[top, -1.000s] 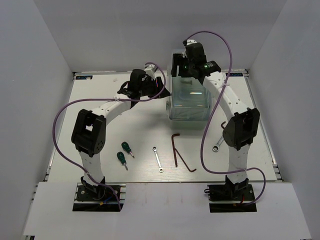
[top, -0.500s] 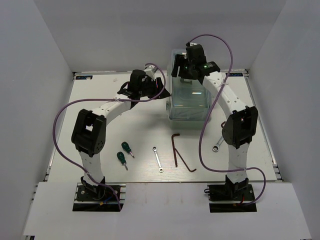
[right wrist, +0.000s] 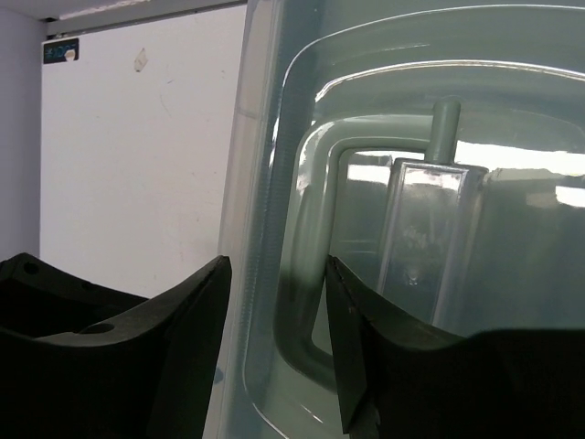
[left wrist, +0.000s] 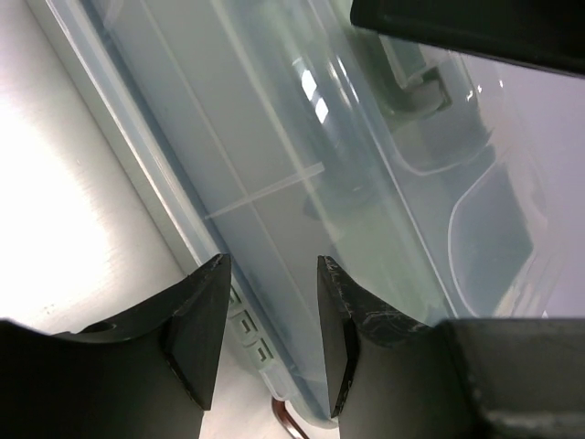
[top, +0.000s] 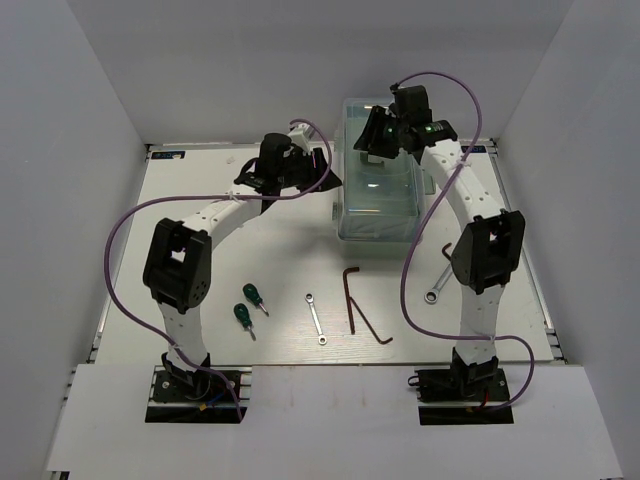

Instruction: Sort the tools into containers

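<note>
So the mint-green toolbox (top: pixel 378 215) sits at the far side of the counter (top: pixel 290 250), a bit right of centre, with its translucent lid down. None of the tools are in it; they're all out on the counter, nearer the arm bases.

Going left to right along that near strip:
- a green-handled screwdriver (top: pixel 254 296) with a second screwdriver (top: pixel 243 317) just beside it
- the small wrench (top: pixel 316 318), lying flat
- a dark hex key (top: pixel 350 290), with a second hex key (top: pixel 372 328) angling off its middle; the two look like they touch
- the longer wrench (top: pixel 436 290), right next to the right arm and partly hidden behind it

The right gripper (right wrist: pixel 277 274) is up over the far end of the toolbox, above the lid. In the wrist view its fingers stand apart with the left bar of the lid handle (right wrist: pixel 306 302) sitting in the gap. I honestly can't tell whether the pads are pressing on it or just straddling it.

The left gripper (left wrist: pixel 267 274) is at the toolbox's left side. Its fingers are apart, and the box's long edge runs across behind the gap. Nothing looks pinched between them.
</note>
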